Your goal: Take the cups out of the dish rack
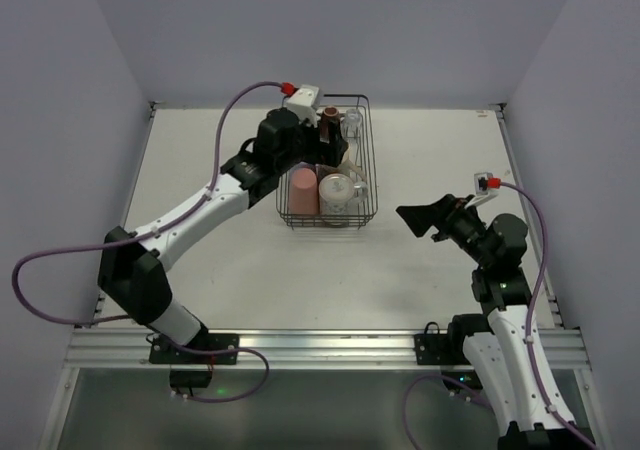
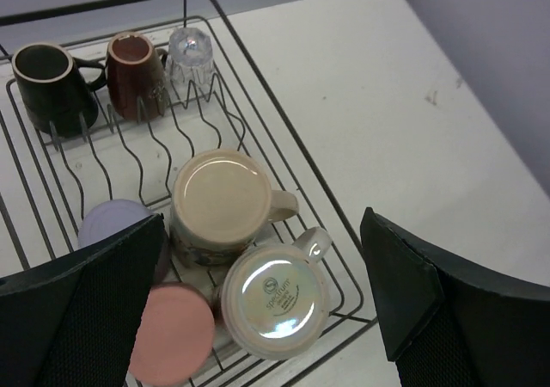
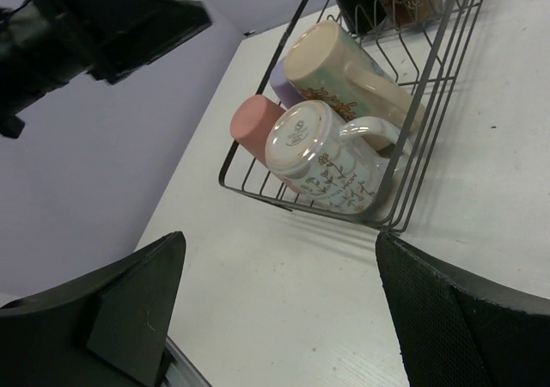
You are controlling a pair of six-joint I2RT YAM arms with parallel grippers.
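The black wire dish rack (image 1: 371, 160) stands at the table's back middle. In the left wrist view the rack (image 2: 258, 86) holds a black mug (image 2: 51, 82), a brown mug (image 2: 136, 73) and a clear glass (image 2: 191, 56) at its far end. At its near end are an upside-down cream mug (image 2: 223, 202), a printed mug (image 2: 277, 297), a lavender tumbler (image 2: 116, 224) and a pink tumbler (image 2: 172, 334). My left gripper (image 2: 262, 232) is open and empty above the near cups. My right gripper (image 3: 279, 241) is open and empty, right of the rack (image 3: 421, 103).
Bare white table (image 1: 440, 160) lies to the right of the rack and in front of it. Lavender-grey walls close the table's left, back and right sides. A metal rail (image 1: 320, 345) runs along the near edge.
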